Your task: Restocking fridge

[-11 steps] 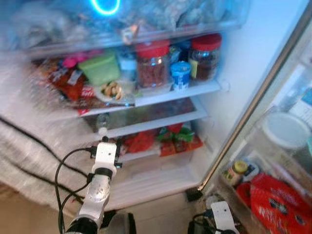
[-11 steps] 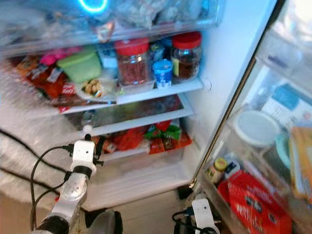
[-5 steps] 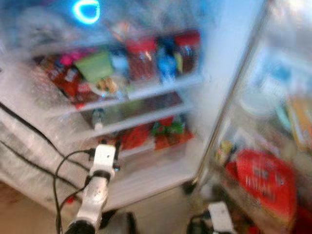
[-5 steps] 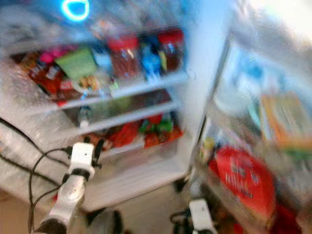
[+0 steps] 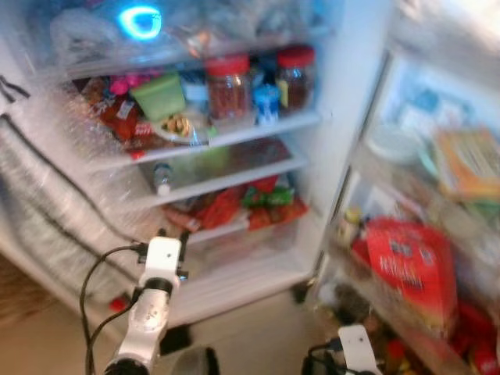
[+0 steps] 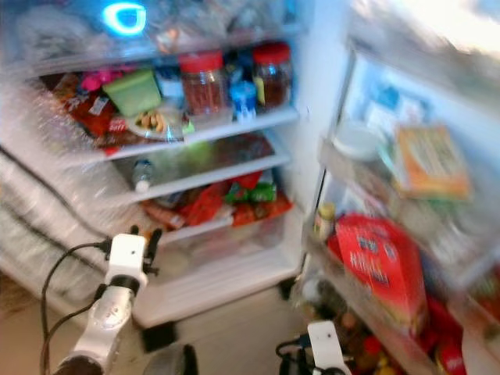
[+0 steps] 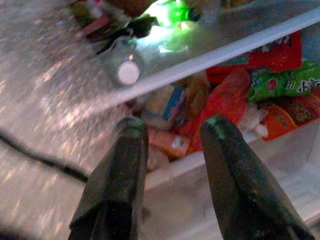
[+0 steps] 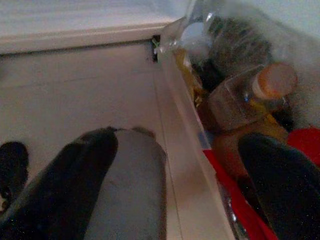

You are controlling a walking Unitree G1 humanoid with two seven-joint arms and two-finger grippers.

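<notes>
Red lids catch the eye first: two red-lidded jars (image 5: 229,86) stand side by side on the upper shelf of the open fridge (image 5: 328,148), with a small blue-and-white cup (image 5: 266,102) between them and a green container (image 5: 158,95) to their left. One shelf down, a clear bottle (image 5: 162,178) lies on its side with its white cap facing out. Below that sit red and green snack packets (image 5: 250,205), packed along the shelf above the bottom drawer. The left gripper (image 7: 170,135) is raised in front of the lower shelves, its two black fingers (image 7: 125,160) spread apart and holding nothing; through the gap the wrist camera sees the orange and red packets and the bottle cap above. The right gripper (image 8: 175,150) hangs low beside the open door, fingers wide apart and empty, pointing down at the tiled floor (image 8: 75,90) and the edge of the bottom door bin (image 8: 185,130). On the door shelves (image 6: 367,266), a large red bag (image 6: 383,262) leans in the lower bin, an orange-edged box (image 6: 430,160) stands higher up, and a small yellow-lidded jar (image 6: 325,220) sits near the hinge side. The head views are somewhat blurred
</notes>
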